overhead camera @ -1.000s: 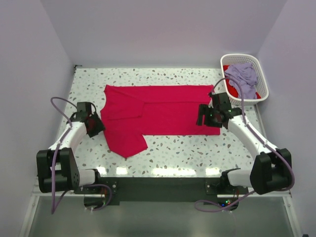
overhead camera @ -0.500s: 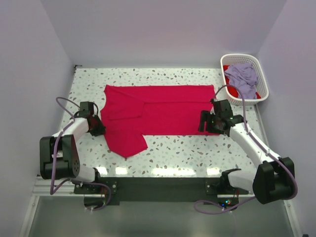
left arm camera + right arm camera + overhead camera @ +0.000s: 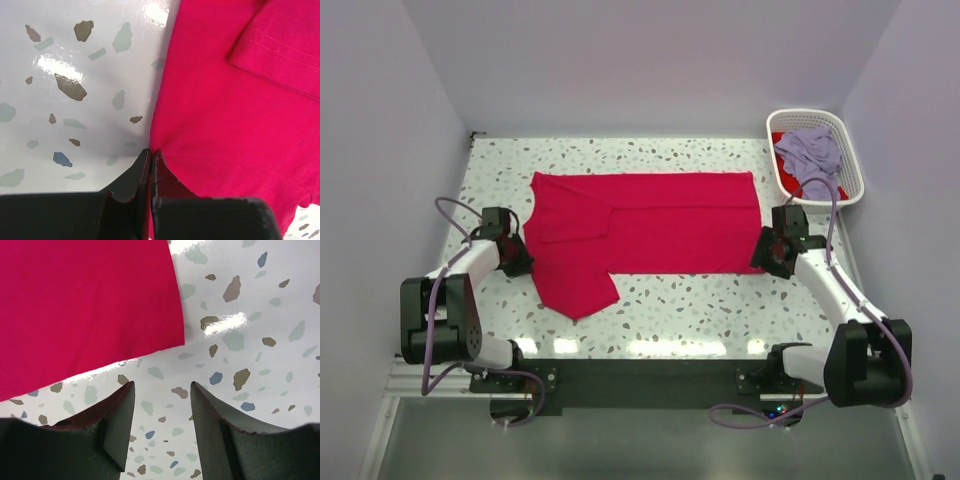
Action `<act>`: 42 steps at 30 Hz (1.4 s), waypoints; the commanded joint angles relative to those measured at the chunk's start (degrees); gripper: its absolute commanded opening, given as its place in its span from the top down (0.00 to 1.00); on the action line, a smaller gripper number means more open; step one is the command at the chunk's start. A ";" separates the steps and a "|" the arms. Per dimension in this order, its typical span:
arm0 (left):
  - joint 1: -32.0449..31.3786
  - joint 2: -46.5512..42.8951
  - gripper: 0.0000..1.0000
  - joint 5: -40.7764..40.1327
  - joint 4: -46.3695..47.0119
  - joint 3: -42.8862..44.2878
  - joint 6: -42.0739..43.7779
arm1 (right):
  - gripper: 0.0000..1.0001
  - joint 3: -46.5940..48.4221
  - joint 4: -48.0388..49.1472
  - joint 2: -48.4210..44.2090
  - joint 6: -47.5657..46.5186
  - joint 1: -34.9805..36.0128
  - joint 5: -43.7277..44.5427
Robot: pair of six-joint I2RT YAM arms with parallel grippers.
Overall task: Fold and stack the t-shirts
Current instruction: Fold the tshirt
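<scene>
A crimson red t-shirt lies spread flat across the table, with one part hanging toward the front at the left. My left gripper is at the shirt's left edge. In the left wrist view its jaws are pressed together on that edge of the red cloth. My right gripper is open and empty just off the shirt's front right corner. In the right wrist view bare table shows between its fingers and the red cloth lies just beyond.
A white slotted basket stands at the back right, holding a lavender shirt and some red cloth. The speckled table ends at walls on the left, back and right.
My right gripper has moved right, off the shirt's right end to beside its front corner. My left arm drew its elbow in while its gripper stayed at the shirt's left edge.
</scene>
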 commanded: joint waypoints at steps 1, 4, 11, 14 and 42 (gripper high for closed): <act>0.20 -1.12 1.00 0.99 0.52 -0.52 1.90 | 0.48 -0.22 2.34 1.23 2.29 -0.75 1.20; 0.20 -0.68 1.00 1.34 0.70 -0.17 2.25 | 0.58 -0.13 4.27 3.43 3.34 -1.63 1.20; 0.20 -1.29 1.00 1.34 0.87 0.00 2.61 | 0.59 -1.27 9.20 7.64 6.07 -3.65 -0.03; 0.28 -1.29 1.00 1.60 0.87 0.01 2.61 | 0.59 -1.10 10.35 9.49 6.51 -4.36 -1.00; 2.21 -3.75 1.00 1.25 -0.97 -0.52 0.68 | 1.00 -1.45 4.66 12.84 4.32 -8.58 -3.03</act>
